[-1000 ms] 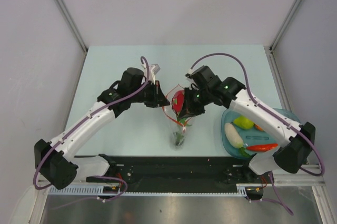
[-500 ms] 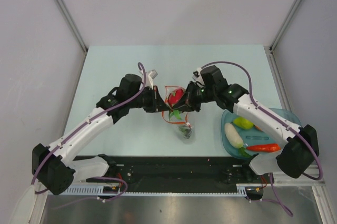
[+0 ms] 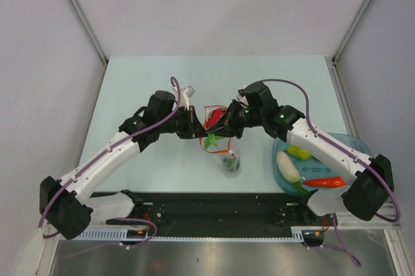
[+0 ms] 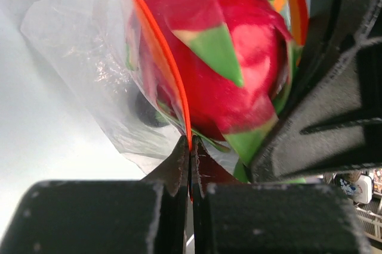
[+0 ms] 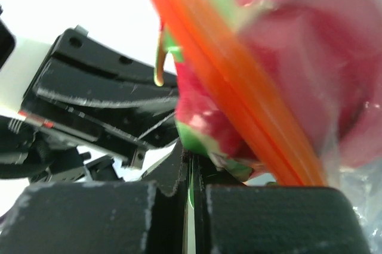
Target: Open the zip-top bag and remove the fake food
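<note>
One robot arm holds a zip-top bag by its edge, and the other grips a leaf of the dragon fruit wedged in its mouth.

From above, the right gripper pinches a leaf of the fruit and the left gripper one side of the bag, which sags toward mid-table. Its mouth stretches left to right, and the fruit sits between them, equally near both. A teal tray lies to the right. In the left wrist view, the fingers are clamped on the red-orange zip strip, with the fruit straight ahead. In the blurred right wrist view, the fingers are closed on a green leaf tip, with the fruit just above.
</note>
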